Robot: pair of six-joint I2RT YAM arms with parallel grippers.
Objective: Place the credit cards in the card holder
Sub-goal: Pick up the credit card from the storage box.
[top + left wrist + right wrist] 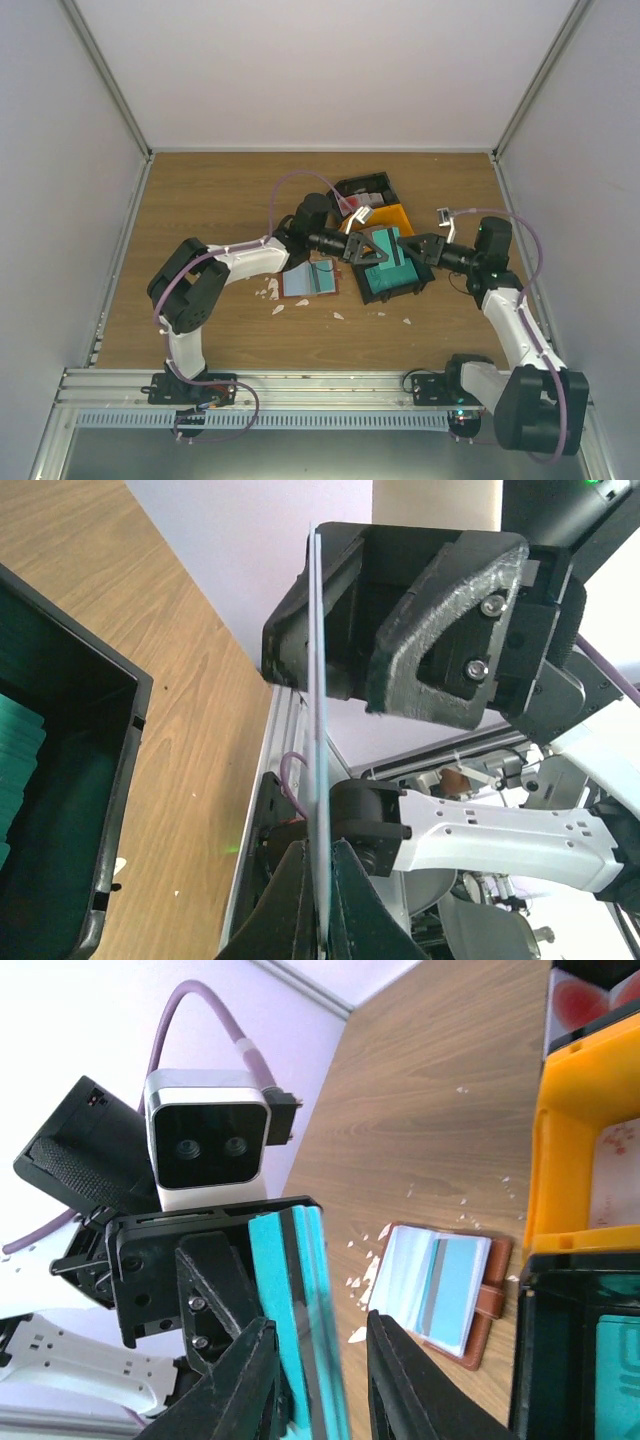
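My left gripper (pixel 368 247) is shut on a thin teal credit card (pixel 318 710), seen edge-on in the left wrist view and held in the air. My right gripper (pixel 318 1385) faces it. Its jaws stand open around the card's other end (pixel 300 1310), with a gap on one side. The card holder (pixel 310 278) lies open on the table, reddish-brown with pale blue inner faces. In the right wrist view the holder (pixel 490 1305) has a teal card with a grey stripe (pixel 455 1290) on its right face. More teal cards (pixel 392 278) lie in a black bin (pixel 425 272).
A yellow bin (pixel 395 215) and another black bin (pixel 365 188) with red-and-white cards stand behind the grippers. White torn scraps (pixel 270 290) lie left of the holder. The black bin's wall (pixel 130 710) is below the left gripper.
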